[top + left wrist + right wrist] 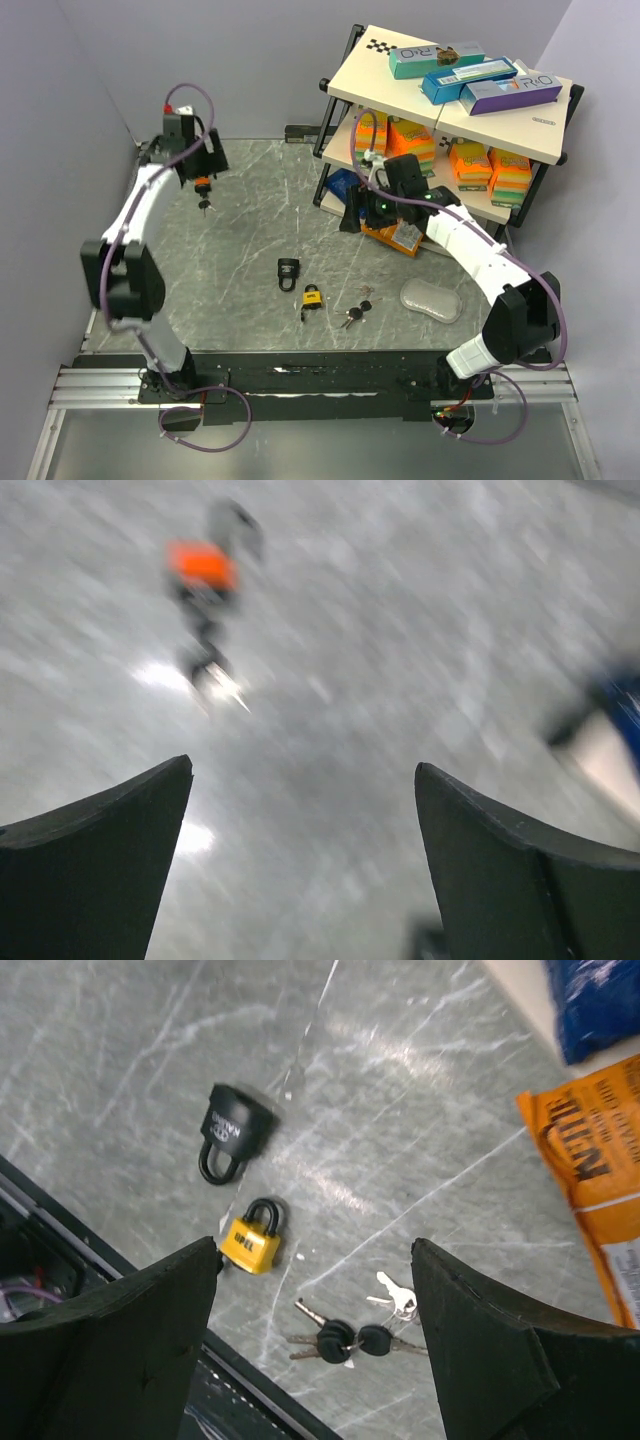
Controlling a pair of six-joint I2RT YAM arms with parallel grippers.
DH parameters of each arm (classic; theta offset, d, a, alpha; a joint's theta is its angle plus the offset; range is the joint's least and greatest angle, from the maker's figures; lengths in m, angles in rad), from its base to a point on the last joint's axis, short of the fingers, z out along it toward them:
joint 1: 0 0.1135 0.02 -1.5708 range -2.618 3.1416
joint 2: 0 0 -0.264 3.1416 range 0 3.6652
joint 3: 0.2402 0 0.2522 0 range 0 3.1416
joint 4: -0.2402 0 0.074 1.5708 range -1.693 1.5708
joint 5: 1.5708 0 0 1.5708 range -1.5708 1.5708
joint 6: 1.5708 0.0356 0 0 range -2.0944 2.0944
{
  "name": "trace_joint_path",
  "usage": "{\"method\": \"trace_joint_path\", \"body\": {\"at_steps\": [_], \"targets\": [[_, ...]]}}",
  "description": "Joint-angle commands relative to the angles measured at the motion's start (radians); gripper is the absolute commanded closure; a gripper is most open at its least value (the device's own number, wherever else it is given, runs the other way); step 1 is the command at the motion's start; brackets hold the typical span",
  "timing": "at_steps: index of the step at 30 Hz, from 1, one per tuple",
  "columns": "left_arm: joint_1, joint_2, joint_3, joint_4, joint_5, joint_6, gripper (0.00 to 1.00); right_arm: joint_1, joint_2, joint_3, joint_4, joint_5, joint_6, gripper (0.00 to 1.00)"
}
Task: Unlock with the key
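Note:
A black padlock and a yellow padlock lie on the grey table, with a bunch of black-headed keys and small silver keys to their right. In the right wrist view the black padlock, the yellow padlock and the black-headed keys lie below my right gripper, which is open, empty and raised. An orange padlock with a key in it is at the far left. My left gripper is over it, open and empty; the orange padlock looks blurred.
A three-level shelf at the back right holds boxes and orange packets. An orange packet lies at its foot, under the right arm. A clear plastic piece lies right of the keys. Grey walls close in the left and back.

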Motion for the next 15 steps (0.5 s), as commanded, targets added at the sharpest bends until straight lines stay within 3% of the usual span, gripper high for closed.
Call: {"method": "trace_joint_path", "body": {"at_steps": [1, 6, 15], "targets": [[-0.132, -0.202, -0.245, 0.049, 0.105, -0.178, 0.04, 0.036, -0.049, -0.039, 0.067, 0.020, -0.024, 0.16], [-0.345, -0.346, -0.516, 0.145, 0.086, -0.344, 0.04, 0.037, -0.066, -0.073, 0.081, 0.009, -0.020, 0.16], [-0.608, -0.342, -0.557, 0.061, -0.044, -0.476, 0.04, 0.040, -0.057, -0.149, 0.081, 0.025, 0.017, 0.16]]}}
